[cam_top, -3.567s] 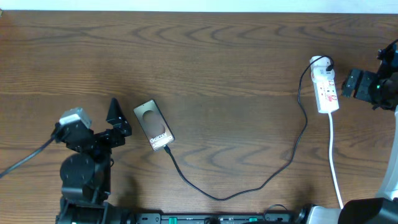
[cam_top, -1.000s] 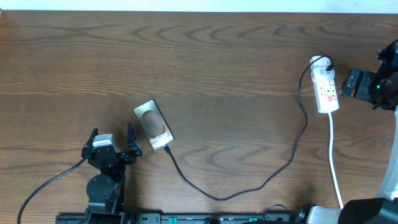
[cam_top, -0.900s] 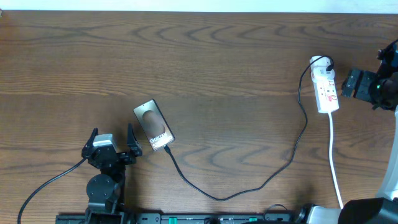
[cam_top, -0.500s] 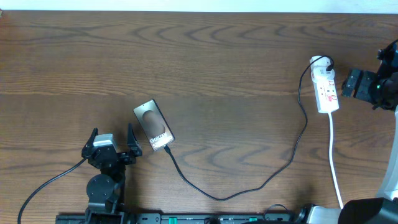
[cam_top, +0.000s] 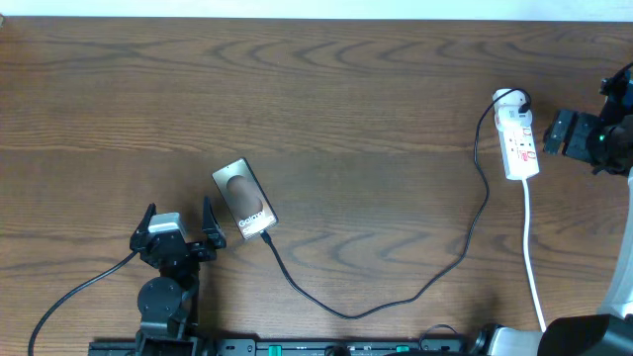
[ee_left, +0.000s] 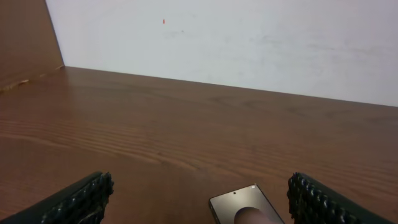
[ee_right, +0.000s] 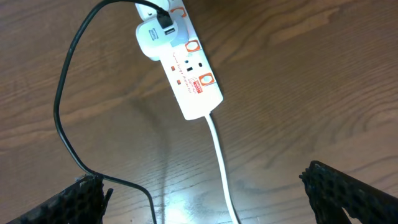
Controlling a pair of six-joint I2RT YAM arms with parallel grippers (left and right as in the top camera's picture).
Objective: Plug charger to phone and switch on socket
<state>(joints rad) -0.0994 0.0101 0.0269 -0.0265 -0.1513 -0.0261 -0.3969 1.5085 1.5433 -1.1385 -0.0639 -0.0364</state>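
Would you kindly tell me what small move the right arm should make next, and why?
Probably ease the open right gripper toward the socket, ready to switch it on. The charger already seems to reach the phone's lower edge, its white plug sits in the socket, and the gripper hangs beside it, touching nothing.

The phone is cut off by the left wrist view's near edge. Overhead, the tip of the charger and the switches on the socket are too small to judge.
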